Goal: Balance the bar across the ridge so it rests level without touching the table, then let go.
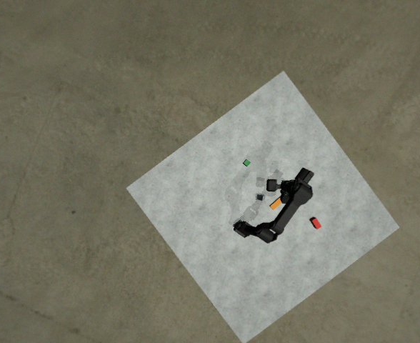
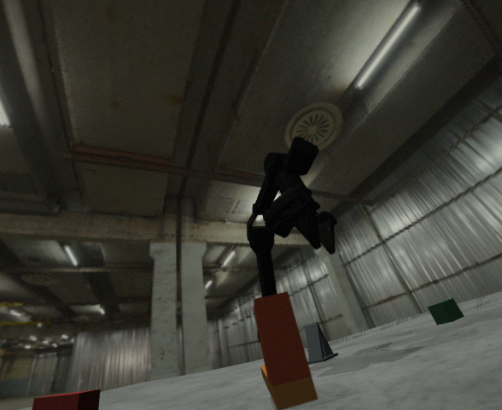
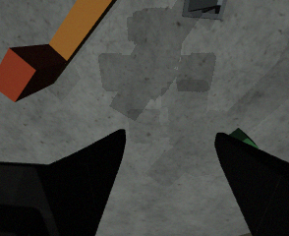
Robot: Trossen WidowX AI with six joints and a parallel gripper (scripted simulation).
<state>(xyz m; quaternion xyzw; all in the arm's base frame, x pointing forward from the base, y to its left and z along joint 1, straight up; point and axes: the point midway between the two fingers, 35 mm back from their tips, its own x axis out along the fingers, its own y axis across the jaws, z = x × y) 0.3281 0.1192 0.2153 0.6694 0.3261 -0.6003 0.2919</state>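
1 orange bar [image 1: 276, 204] [image 2: 292, 391] [image 3: 81, 27] with 1 red-orange end block [image 2: 282, 337] [image 3: 13, 75] lies on the tabletop [image 1: 210, 166] [image 2: 397, 366] [image 3: 184, 206], off the 1 gray ridge [image 1: 260, 196] [image 2: 318, 342] [image 3: 203, 11]. 2 fingers stand apart, holding 0 objects. 1 green cube [image 1: 246, 162] [image 2: 445, 311] [image 3: 245, 138] and 1 red block [image 1: 316, 223] [image 2: 67, 401] sit separately.

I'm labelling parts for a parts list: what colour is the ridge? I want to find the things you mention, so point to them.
Grey [image 2: 317, 342] [image 1: 260, 196] [image 3: 203, 16]; the exterior view shows it best.
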